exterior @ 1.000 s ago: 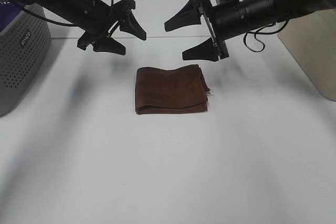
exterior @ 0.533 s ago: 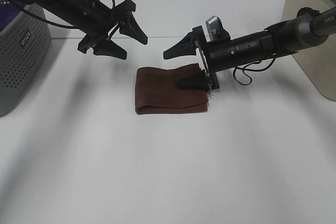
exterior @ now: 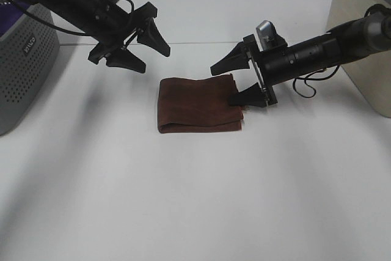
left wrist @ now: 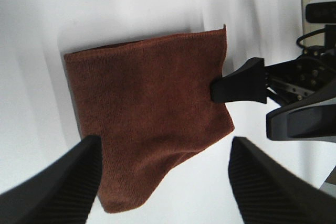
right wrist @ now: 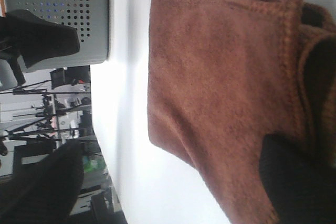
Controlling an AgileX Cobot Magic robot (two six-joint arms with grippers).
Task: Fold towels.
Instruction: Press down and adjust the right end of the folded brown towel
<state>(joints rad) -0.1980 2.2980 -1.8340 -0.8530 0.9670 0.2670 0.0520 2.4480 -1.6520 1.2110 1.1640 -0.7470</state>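
The dark reddish-brown towel lies folded into a rectangle on the white table, mid-view. My right gripper is open and low at the towel's right edge. Its lower finger touches that edge and its upper finger hovers over the far right corner. In the right wrist view the towel fills the space between the open fingers. My left gripper is open and empty, above and behind the towel's left part. In the left wrist view the towel lies below the open gripper.
A grey perforated basket stands at the left edge, with a bit of purple cloth showing at it. A beige box stands at the right edge. The white table extends in front of the towel.
My right gripper came down from above onto the towel's right edge, then slid a little to the right along it, still open. The left gripper hardly moved.
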